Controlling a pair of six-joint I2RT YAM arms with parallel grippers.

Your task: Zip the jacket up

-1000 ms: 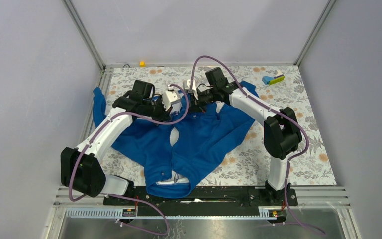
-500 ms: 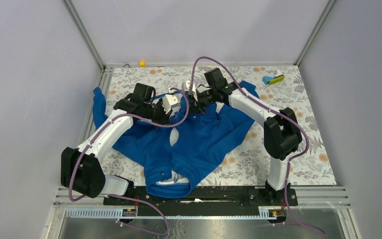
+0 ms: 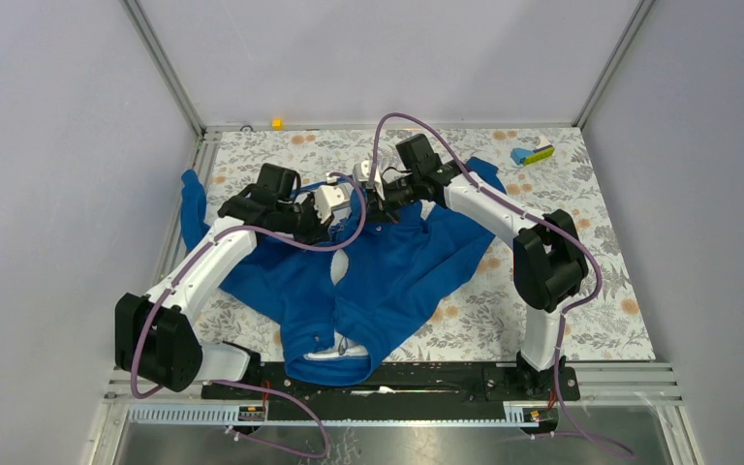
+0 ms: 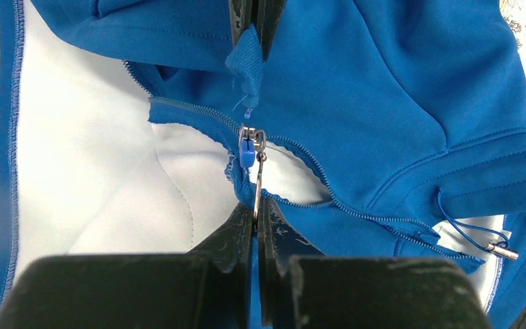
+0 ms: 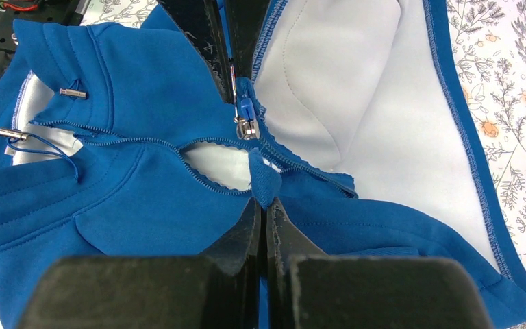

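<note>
The large royal-blue fabric jacket [image 3: 397, 271] is lying spread on the floral-patterned desk [image 3: 591, 291]. Its white-lined collar is pointing toward the arm bases and its hem toward the far side, where both arms are meeting. The left fingers [image 4: 236, 236] are clenching the thin metal zipper pull [image 4: 257, 175], which is hanging from the silver-and-blue slider [image 4: 246, 147]. The right fingers [image 5: 243, 233] are pinching the small blue fabric tab [image 5: 264, 179] at the foot of the zipper, apparently bracing it.

Several things are looking risky. The pull is being gripped only near its end, so an angled drag may be working it out of the grasp. Past the slider the two rows of teeth are bowing apart with white lining showing between them, and that loose lining could be getting drawn into the slider and jamming it. If the right-hand pinch is giving way, the hem would likely be travelling with the slider instead of the teeth closing. Whether both rows are sitting properly in the slider I cannot tell.

The top view is showing how the whole jacket is lying, but the wrists are hiding the zipper end. The left wrist view is showing the pull between the left fingers. The right wrist view is showing the pinch on the tab and the gaping teeth.
</note>
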